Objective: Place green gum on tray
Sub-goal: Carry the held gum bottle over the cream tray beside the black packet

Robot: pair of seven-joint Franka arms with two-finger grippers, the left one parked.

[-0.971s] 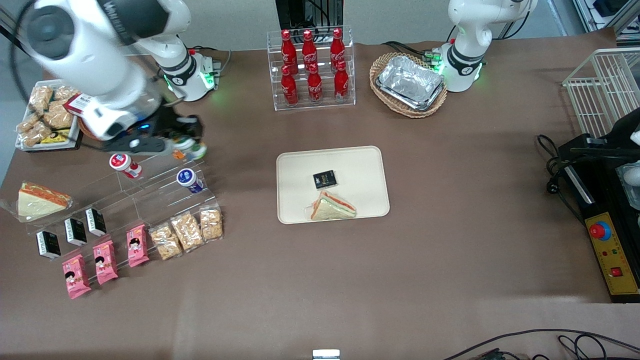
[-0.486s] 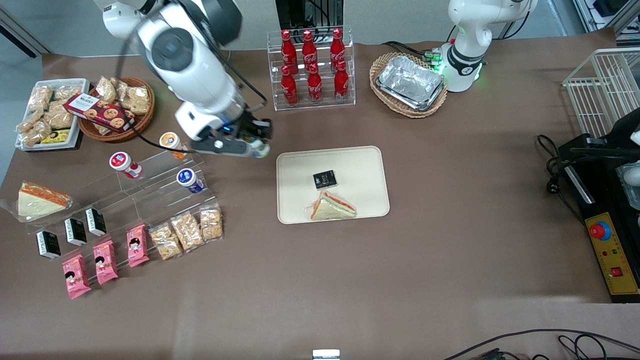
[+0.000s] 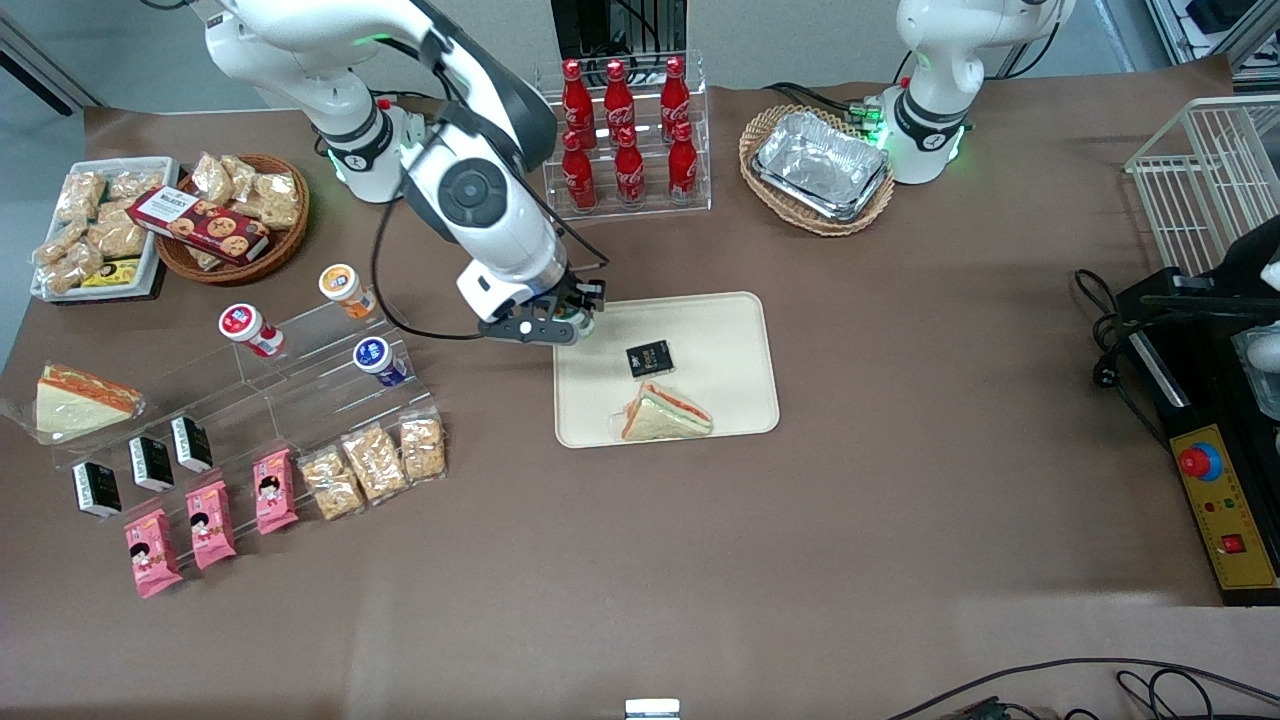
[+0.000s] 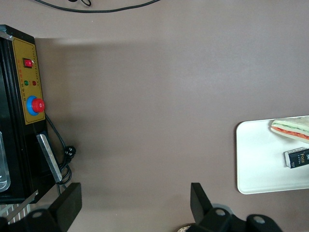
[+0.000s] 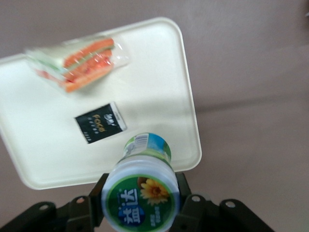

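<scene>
My right gripper (image 3: 570,326) is shut on the green gum (image 5: 141,191), a small white bottle with a green lid bearing a yellow flower mark. In the front view the gum (image 3: 578,322) hangs well above the rim of the cream tray (image 3: 730,330), at the tray corner nearest the working arm's end and farthest from the front camera. The right wrist view shows the tray (image 5: 34,145) below the bottle, with a black packet (image 5: 100,123) and a wrapped sandwich (image 5: 77,58) on it.
A tiered clear shelf (image 3: 300,380) holds an orange-lidded bottle (image 3: 342,287), a red-lidded one (image 3: 246,328) and a blue-lidded one (image 3: 376,359). A cola bottle rack (image 3: 625,135) and a basket of foil trays (image 3: 820,165) stand farther from the front camera than the tray.
My right arm has carried the green gum from the clear shelf across the table to the edge of the tray. The fingers have stayed shut on it.
</scene>
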